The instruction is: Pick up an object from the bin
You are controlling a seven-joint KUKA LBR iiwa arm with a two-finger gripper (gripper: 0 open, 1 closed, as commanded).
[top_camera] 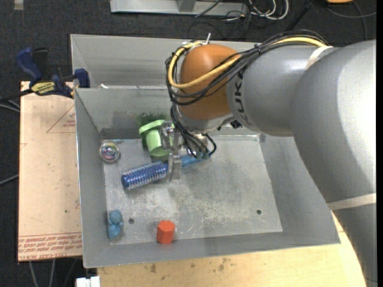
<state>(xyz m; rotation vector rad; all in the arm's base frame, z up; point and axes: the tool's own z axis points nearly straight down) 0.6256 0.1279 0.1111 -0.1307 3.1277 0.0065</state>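
My gripper (175, 160) hangs below the orange wrist cover near the middle of the bin's back half, its metal fingers pointing down. A light green cup-like thing (153, 137) lies just left of the fingers, close to the back wall. Below it a blue ribbed cylinder (143, 175) lies on its side, its right end touching or nearly touching the fingertips. A small light blue piece (190, 160) peeks out right of the fingers. Whether anything sits between the fingers is hidden.
A shiny clear ball (109, 152) rests by the left wall. A pale blue lumpy thing (115, 224) lies at the front left, a red-orange cylinder (165, 232) near the front edge. The arm covers the bin's right side.
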